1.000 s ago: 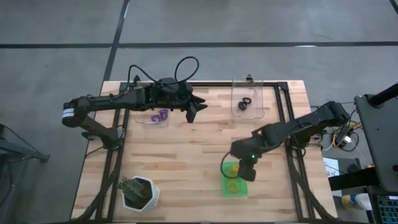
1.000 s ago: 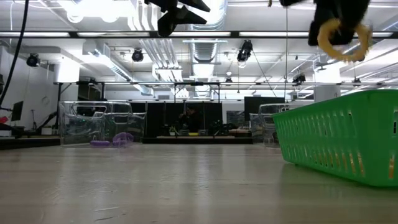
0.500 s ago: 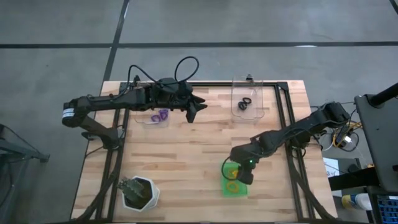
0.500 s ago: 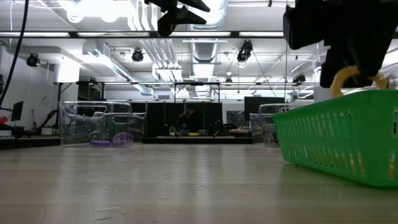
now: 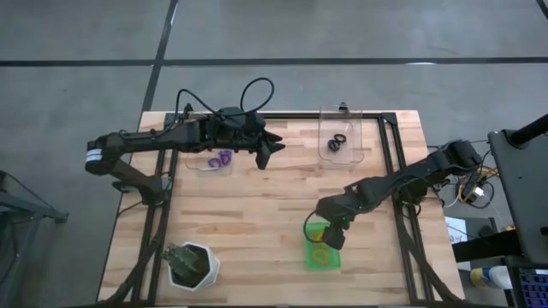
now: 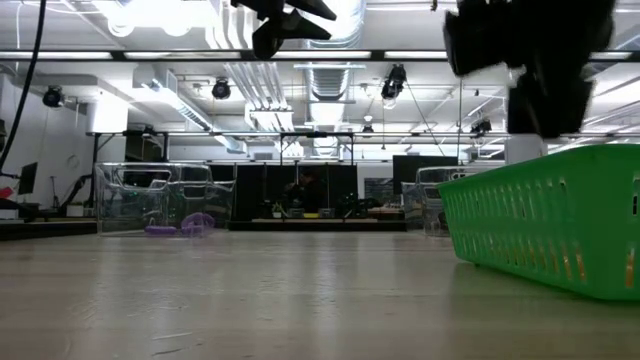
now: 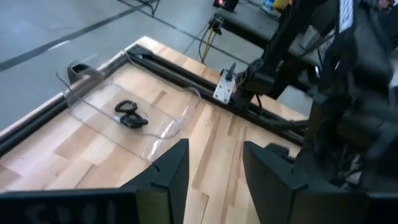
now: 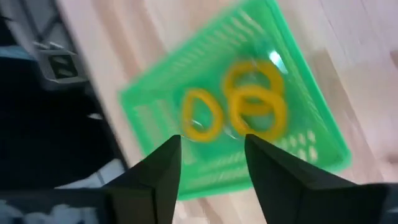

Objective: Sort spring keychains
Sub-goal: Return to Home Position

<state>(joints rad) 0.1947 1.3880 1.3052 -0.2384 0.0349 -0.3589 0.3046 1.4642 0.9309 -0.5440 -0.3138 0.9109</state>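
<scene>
The right gripper (image 8: 211,144) was held open and empty just above the green tray (image 8: 146,109), in which three yellow spring keychains (image 8: 257,112) were seen. Purple keychains (image 5: 220,159) were contained in the left clear bin (image 5: 195,164) and black keychains (image 7: 129,116) in the right clear bin (image 7: 93,102). The left gripper (image 5: 276,147) was held open between the bins.

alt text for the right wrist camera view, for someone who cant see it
Three yellow spring keychains lie inside a green tray that sits on a wooden table, seen from above. The right gripper hangs over the tray, open, with nothing between its two dark fingers.
</scene>
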